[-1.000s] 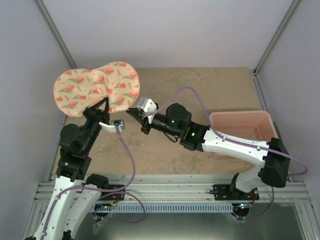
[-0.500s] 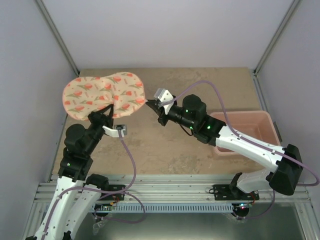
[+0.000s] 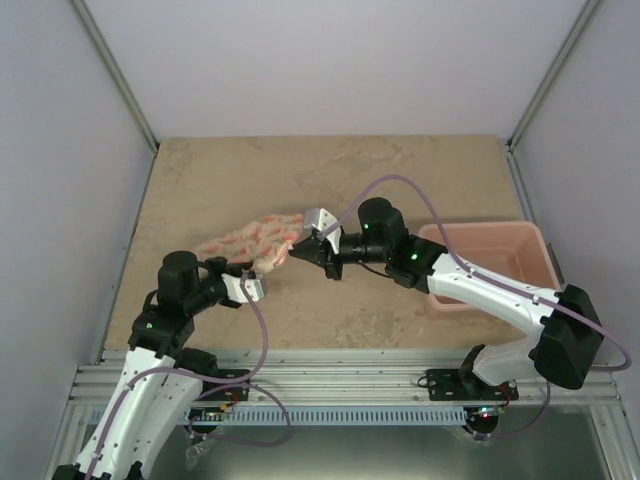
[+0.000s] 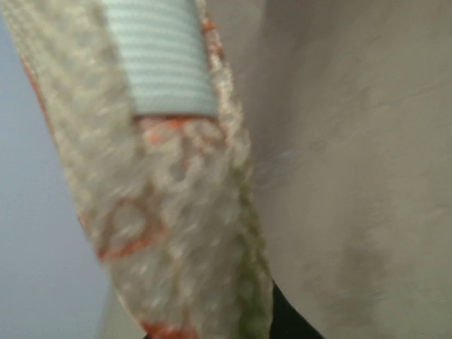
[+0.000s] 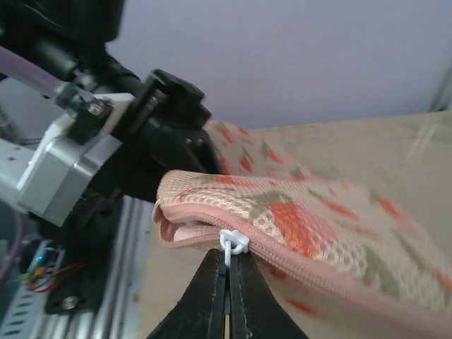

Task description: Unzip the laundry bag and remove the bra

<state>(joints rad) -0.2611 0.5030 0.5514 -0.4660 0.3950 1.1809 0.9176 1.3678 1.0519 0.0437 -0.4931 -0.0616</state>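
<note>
The laundry bag (image 3: 245, 243) is clamped in the left gripper (image 3: 250, 270), its white zip pull (image 5: 234, 244) pinched by the closed right gripper (image 5: 227, 267).

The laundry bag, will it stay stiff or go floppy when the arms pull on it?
Probably floppy: the laundry bag sags and folds between the left gripper and right gripper. Likely light, since two small pinches seem to carry it. The mesh looks grippy, but the small zip pull could slip.

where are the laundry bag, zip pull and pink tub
laundry bag (image 3: 250, 242): top external view, printed fabric
zip pull (image 5: 234, 244): right wrist view, white loop
pink tub (image 3: 490, 228): top external view, far rim
</note>
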